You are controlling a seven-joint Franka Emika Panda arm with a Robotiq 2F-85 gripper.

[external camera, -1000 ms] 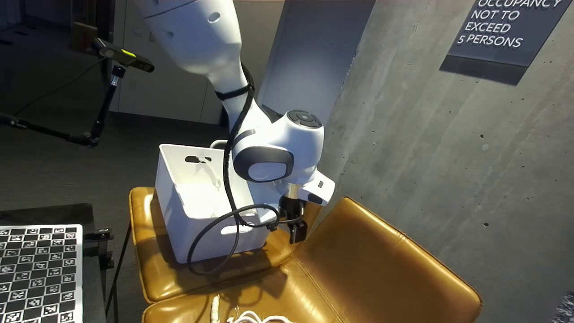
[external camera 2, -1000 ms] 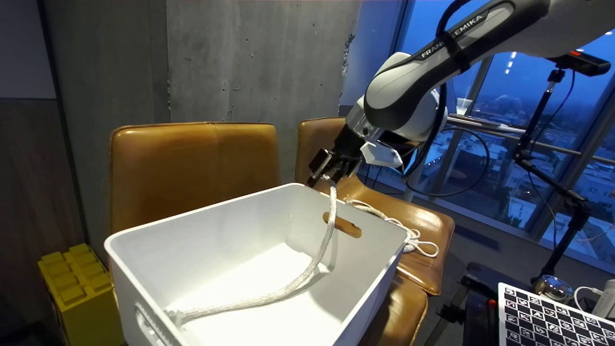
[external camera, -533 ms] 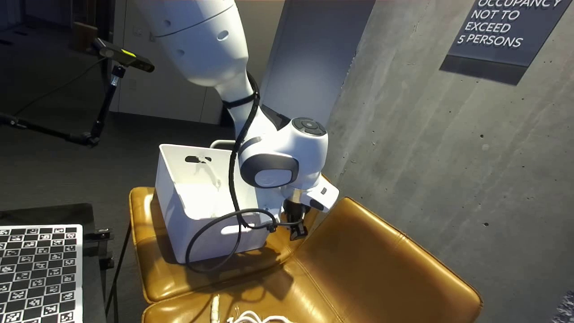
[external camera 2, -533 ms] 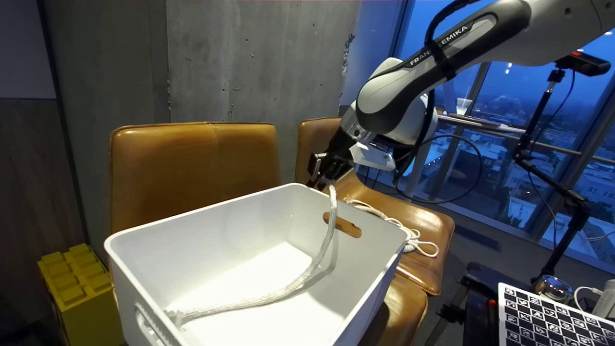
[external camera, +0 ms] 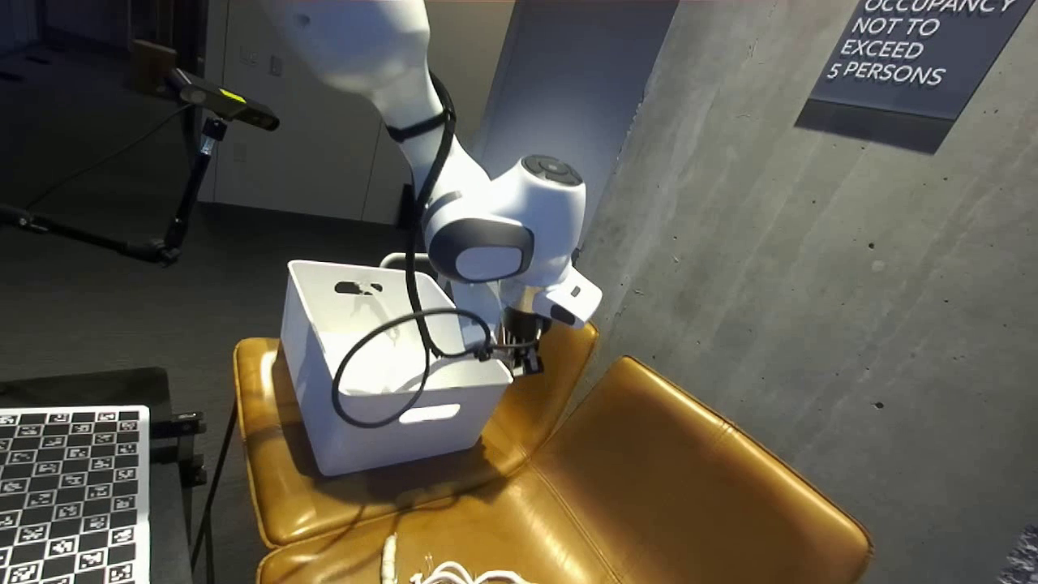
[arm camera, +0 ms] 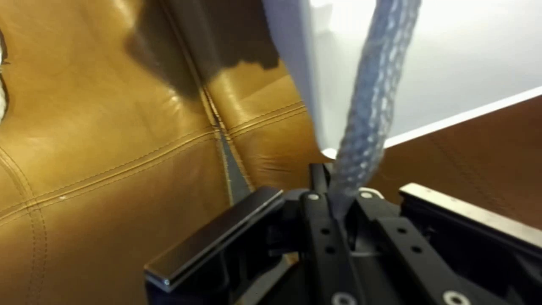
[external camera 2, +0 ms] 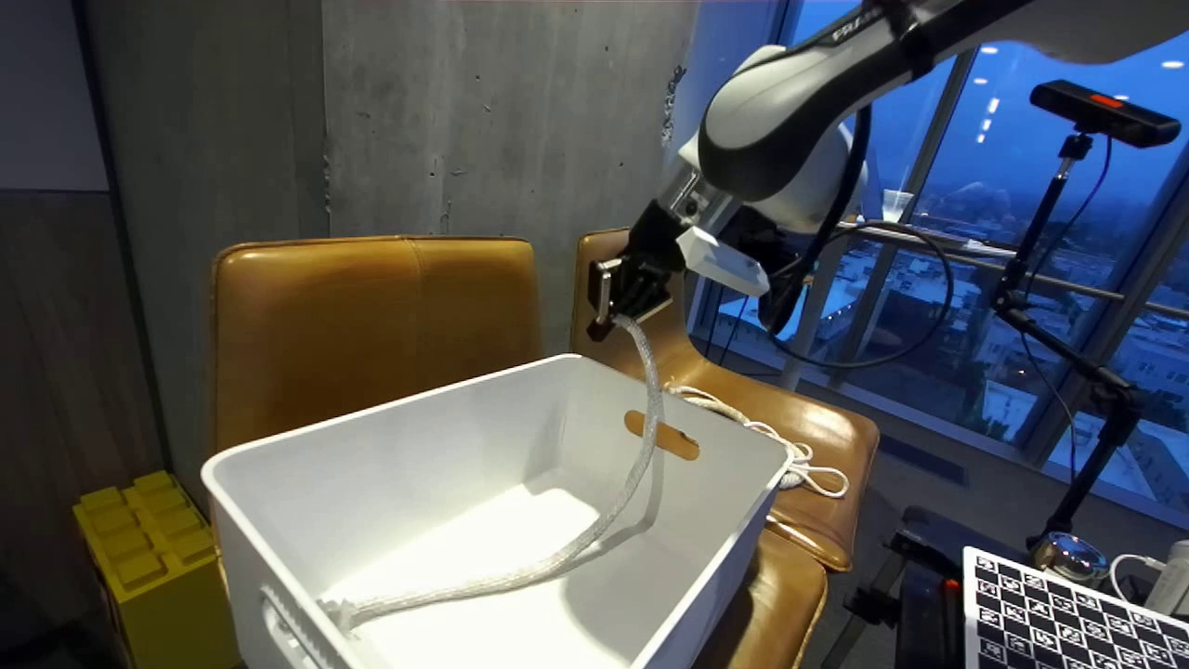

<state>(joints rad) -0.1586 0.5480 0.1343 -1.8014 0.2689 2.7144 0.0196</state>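
From here, the pincer (arm camera: 342, 194) clamps the rope (external camera 2: 626, 494) up high, so it sags into the box (external camera 2: 399, 465).

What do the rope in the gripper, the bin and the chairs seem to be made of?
The rope is probably synthetic fibre, slightly glossy: the wrist view shows a braid with glints. The bin looks like smooth plastic: thin walls, rounded corners. The chairs look like leather or imitation, can't tell which: soft sheen, creases, stitched seams.

The rope (arm camera: 373, 97) is showing a pale grey braid, the bin (external camera 2: 446, 451) white. A board (external camera: 73, 495) is wearing black-and-white checks
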